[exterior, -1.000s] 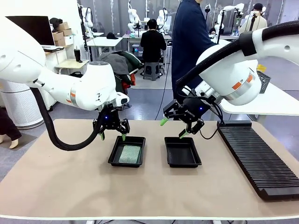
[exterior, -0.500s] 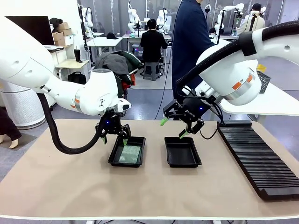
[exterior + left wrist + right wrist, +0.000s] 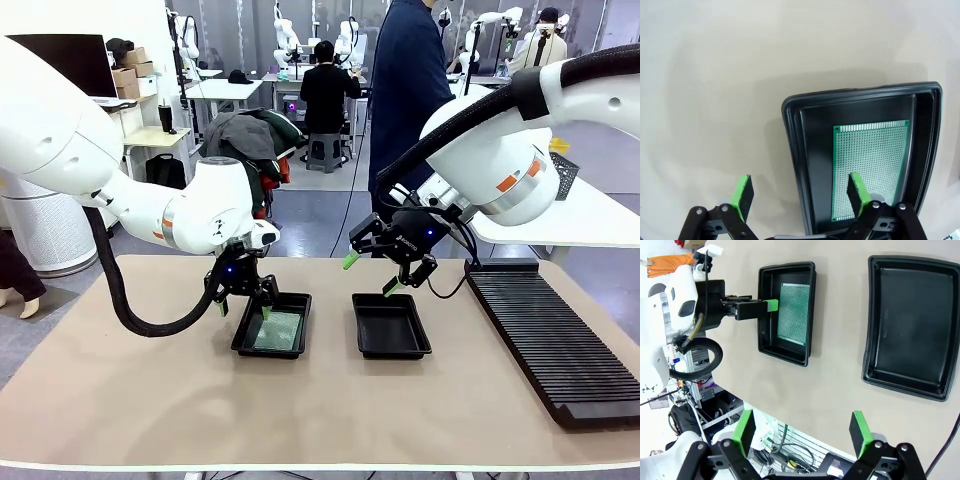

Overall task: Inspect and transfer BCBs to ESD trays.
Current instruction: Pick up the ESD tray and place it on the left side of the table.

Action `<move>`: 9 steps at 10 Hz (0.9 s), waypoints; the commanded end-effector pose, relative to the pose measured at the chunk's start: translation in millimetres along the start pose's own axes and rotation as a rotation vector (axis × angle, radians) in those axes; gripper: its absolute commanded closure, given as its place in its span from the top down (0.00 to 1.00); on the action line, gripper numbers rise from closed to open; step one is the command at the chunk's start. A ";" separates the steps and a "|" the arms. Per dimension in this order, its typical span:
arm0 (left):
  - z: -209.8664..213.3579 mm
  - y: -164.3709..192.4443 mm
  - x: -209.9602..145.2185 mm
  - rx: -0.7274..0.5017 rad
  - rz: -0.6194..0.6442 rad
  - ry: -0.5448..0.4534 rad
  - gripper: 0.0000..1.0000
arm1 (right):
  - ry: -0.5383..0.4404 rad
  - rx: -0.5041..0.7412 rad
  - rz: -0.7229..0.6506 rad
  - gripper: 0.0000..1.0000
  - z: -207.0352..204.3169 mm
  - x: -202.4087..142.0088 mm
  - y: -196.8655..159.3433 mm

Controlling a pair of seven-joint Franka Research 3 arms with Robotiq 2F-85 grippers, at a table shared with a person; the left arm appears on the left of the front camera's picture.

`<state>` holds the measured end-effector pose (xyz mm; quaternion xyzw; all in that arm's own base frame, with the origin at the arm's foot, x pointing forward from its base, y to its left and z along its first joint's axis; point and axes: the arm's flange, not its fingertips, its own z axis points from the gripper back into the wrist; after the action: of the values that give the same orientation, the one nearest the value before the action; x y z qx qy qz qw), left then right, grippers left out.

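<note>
Two black ESD trays lie side by side on the tan table. The left tray (image 3: pixel 247 333) (image 3: pixel 790 150) (image 3: pixel 785 352) holds one speckled green BCB (image 3: pixel 279 331) (image 3: pixel 870 170) (image 3: pixel 794 314) flat on its floor. The right tray (image 3: pixel 391 327) (image 3: pixel 907 325) is bare. My left gripper (image 3: pixel 244 301) (image 3: pixel 800 197) is open low over the left tray's outer rim, one pad above the table and the other above the board. My right gripper (image 3: pixel 378 273) (image 3: pixel 802 432) hangs open above the right tray's far edge, with nothing between its fingers.
A long black ribbed rack (image 3: pixel 550 340) runs along the table's right side. A person in a dark coat (image 3: pixel 405 90) stands beyond the far edge. A white table (image 3: pixel 570 215) sits behind my right arm. Bare tabletop lies in front of both trays.
My left gripper has moved lower, from beside the left tray's far corner to straddling its rim. The right arm, both trays and the board have stayed still.
</note>
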<state>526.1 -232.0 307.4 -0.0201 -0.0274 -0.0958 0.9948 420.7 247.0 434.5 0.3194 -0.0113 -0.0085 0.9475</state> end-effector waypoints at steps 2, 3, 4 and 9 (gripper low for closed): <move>-3.7 -1.4 -0.1 0.010 0.005 -0.016 0.93 | -0.013 -0.013 -0.020 1.00 -2.7 2.5 2.0; -5.1 -2.8 -1.5 0.013 0.005 -0.012 0.87 | -0.013 -0.013 -0.020 1.00 -2.7 2.5 2.0; -6.1 -4.7 -2.6 0.018 0.010 -0.015 0.79 | -0.013 -0.013 -0.020 1.00 -2.7 2.5 2.0; -6.7 -8.5 -5.1 0.020 0.038 -0.019 0.44 | -0.013 -0.013 -0.020 1.00 -2.7 2.5 2.0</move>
<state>522.2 -240.4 304.9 -0.0202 -0.0263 -0.0826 0.9960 420.8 247.0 434.5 0.3194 -0.0113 -0.0085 0.9475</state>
